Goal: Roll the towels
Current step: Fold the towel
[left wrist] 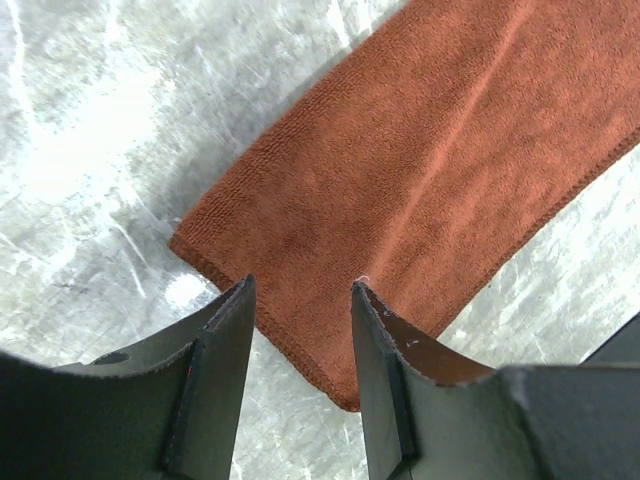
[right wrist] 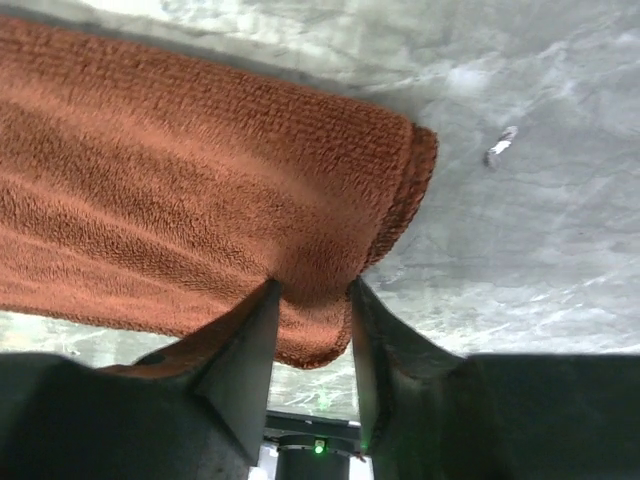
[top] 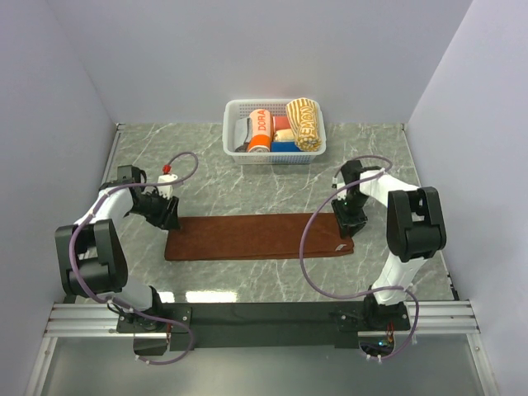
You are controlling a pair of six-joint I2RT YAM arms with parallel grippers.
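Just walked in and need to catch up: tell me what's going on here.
The right gripper pinches the right end of the rust-brown towel, which lies as a long strip on the table. The left gripper hovers open at its left end. The cream-yellow towel sits rolled in the basket.

The left gripper [left wrist: 300,290] holds its two dark fingers apart. A rust-brown towel [left wrist: 430,160] lies flat on the grey marbled tabletop [left wrist: 90,120] just ahead of them. Its short end shows in the gap between the fingers, and its length runs away ahead and to the right.
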